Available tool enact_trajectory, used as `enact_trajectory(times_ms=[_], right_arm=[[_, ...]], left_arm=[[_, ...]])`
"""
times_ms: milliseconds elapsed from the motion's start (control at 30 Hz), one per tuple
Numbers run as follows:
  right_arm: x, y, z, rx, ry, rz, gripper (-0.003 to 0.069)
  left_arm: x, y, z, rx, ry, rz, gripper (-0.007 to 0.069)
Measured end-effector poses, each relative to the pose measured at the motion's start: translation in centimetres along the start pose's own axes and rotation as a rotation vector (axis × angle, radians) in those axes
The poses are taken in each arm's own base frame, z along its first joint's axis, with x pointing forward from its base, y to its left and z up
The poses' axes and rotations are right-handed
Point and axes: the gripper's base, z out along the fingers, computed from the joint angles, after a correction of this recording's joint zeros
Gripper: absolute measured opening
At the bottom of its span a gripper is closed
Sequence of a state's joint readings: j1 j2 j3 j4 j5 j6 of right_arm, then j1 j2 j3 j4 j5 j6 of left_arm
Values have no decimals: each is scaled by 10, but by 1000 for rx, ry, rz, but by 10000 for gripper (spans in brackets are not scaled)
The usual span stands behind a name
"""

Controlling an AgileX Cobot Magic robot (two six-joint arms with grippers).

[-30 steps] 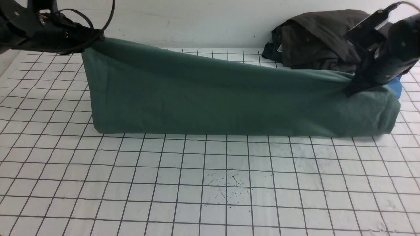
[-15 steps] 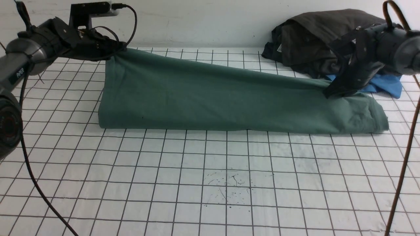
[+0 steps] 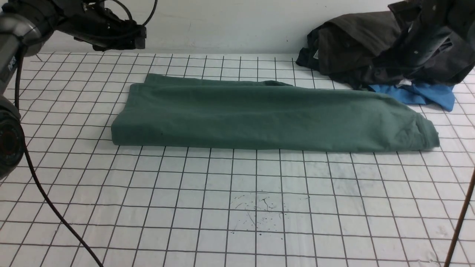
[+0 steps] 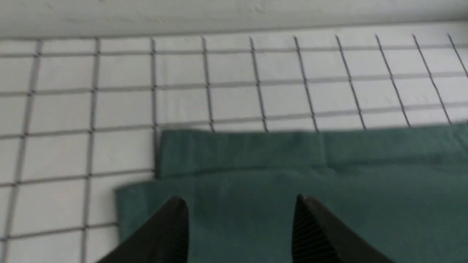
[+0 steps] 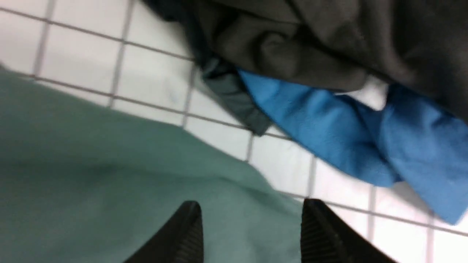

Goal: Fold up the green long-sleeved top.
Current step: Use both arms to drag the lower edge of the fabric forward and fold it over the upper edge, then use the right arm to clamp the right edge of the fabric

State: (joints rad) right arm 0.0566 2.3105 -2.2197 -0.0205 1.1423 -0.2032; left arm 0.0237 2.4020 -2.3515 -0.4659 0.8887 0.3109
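The green long-sleeved top [image 3: 267,115] lies flat on the gridded table as a long folded band running left to right. In the left wrist view my left gripper [image 4: 239,199] is open above the left end of the top [image 4: 292,190], with nothing between its fingers. From the front, the left arm [image 3: 107,31] hangs over the far left, clear of the cloth. My right gripper [image 5: 250,204] is open too, above the right end of the top [image 5: 109,182] and holding nothing. The right arm [image 3: 426,33] is raised in front of the dark heap.
A dark grey-black clothes heap [image 3: 352,40] sits at the back right against the wall, with a bright blue garment [image 3: 426,94] at its foot beside the top's right end. A black cable [image 3: 44,196] trails down the left side. Ink specks [image 3: 259,207] mark the near table.
Both grippers opened and let go of the top's raised far edge, then moved away. The cloth dropped and now lies flat, folded over itself.
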Motion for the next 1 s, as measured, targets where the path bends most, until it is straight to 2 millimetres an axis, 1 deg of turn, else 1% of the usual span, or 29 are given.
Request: enact_trajectory(times_ms=[67,100,200,233,267,333,367,400,467,533,600,667,700,733,767,867,933,967,1000], right_arm=[[4,12,11,-124,23,-1,222],[6,20,22,-206,30,7,165],[13,36,51,-338,37,15,43],[14,40,62,-367,30,21,19],[16,43,72,-384,16,29,4],[18,45,91,-385,-16,49,-8],[17,45,96,-374,-38,59,-10],[17,45,97,-374,-36,59,-10],[15,43,103,-337,-79,83,-10],[12,40,106,-283,-110,118,-10],[9,32,106,-205,-125,146,-10],[8,23,102,-130,-116,151,-10],[8,22,101,-122,-113,148,-10],[7,13,91,-66,-89,123,-10],[5,9,83,-46,-74,111,-10],[0,3,52,-38,-41,95,-10],[-1,3,32,-56,-12,84,-10],[0,4,26,-71,13,77,-10],[2,6,26,-83,43,75,-10]], left_arm=[[12,-17,12,46,102,31,268],[22,-28,25,69,154,61,205],[43,-44,54,92,230,114,88],[50,-48,65,98,244,126,51],[56,-52,74,100,247,137,26],[65,-54,94,89,218,147,0],[66,-55,99,81,193,148,-2],[67,-54,100,80,195,147,-3],[68,-50,114,47,119,148,-8],[66,-44,118,5,68,169,-7],[64,-37,117,-24,57,178,-7],[60,-29,108,-50,74,180,-7],[59,-30,107,-51,71,182,-7],[51,-29,90,-51,102,182,-7],[45,-31,77,-46,124,184,-7],[28,-47,37,-3,178,188,-7],[23,-63,15,58,227,201,-7],[24,-71,9,92,263,216,-7],[27,-77,7,119,300,229,-7]])
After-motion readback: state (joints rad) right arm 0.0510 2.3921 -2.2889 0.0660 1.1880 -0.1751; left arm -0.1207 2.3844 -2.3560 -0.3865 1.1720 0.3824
